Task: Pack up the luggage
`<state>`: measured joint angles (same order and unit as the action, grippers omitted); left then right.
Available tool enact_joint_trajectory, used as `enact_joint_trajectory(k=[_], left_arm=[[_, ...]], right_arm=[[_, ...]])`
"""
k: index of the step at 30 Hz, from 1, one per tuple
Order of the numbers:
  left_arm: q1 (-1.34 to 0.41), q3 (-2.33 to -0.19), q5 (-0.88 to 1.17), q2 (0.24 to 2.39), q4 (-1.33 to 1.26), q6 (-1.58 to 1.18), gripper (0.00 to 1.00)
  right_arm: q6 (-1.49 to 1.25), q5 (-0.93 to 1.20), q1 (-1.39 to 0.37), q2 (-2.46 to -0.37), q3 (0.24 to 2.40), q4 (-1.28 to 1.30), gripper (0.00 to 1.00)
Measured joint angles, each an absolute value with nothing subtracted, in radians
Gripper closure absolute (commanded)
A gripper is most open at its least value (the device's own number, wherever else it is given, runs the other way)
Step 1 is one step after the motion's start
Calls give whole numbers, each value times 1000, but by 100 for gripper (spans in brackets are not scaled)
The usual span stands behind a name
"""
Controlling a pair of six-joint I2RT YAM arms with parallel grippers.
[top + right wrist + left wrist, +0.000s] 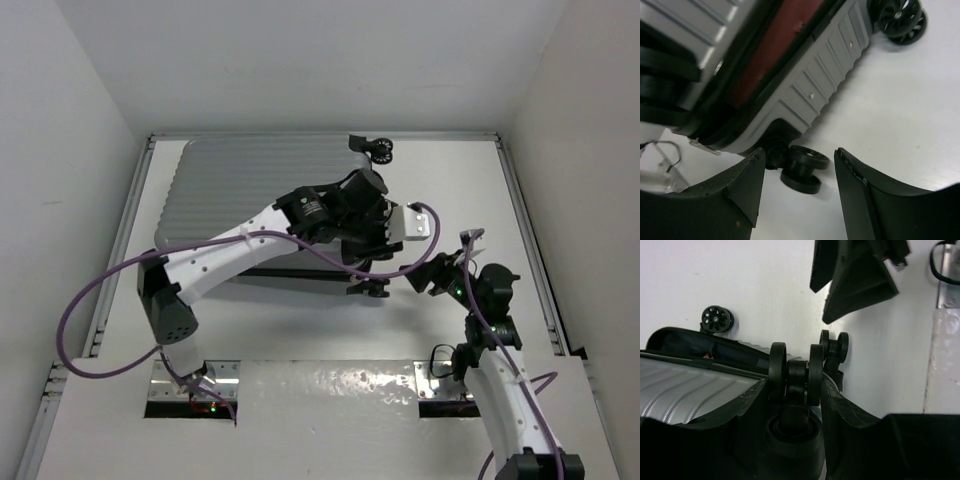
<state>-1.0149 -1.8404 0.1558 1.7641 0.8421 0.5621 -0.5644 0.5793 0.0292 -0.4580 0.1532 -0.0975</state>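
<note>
White, smooth counter (460, 190), walled on three sides by plain white panels; towards its far side lies the luggage (245, 190), a flat rectangular hard case with a silver-grey shell of parallel ribs, rounded corners and black trim; in the right wrist view a dark red band runs along the gap between its two shell halves. The white-cased left arm (230, 255), with a glossy purple cable (85, 300) looped beside it, reaches diagonally across the case to its right end; the right arm (500, 390) stands on the bare counter off the case's near right corner. At the wheeled end, the left hand (794, 384) has matte black, wedge-shaped fingers clamped on a twin-disc caster (795, 371), one finger against each outer disc; the right hand (799, 155) has blunt black fingers held apart, flanking without touching a second caster (802, 170), which juts out clear of the counter below a ribbed corner. Smallest, a spoked caster (381, 151), round and black, projects from the case's far right corner.
</note>
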Motion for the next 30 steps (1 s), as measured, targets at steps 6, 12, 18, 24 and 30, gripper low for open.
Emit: enact_joint_trajectory(k=[6, 12, 18, 24, 30], left_arm=[[-1031, -1695, 176, 1690, 813, 571, 100], [-1035, -1642, 138, 1693, 743, 572, 100], [-1013, -1750, 33, 1831, 690, 569, 100], [-907, -1995, -67, 2051, 578, 565, 100], [-794, -2135, -109, 2191, 454, 572, 100]], right_arm=[[-568, 656, 22, -462, 99, -167, 40], [-542, 575, -16, -248, 50, -210, 47], [-502, 400, -62, -356, 54, -181, 54], [-532, 294, -99, -673, 43, -288, 53], [-446, 317, -131, -904, 72, -499, 43]])
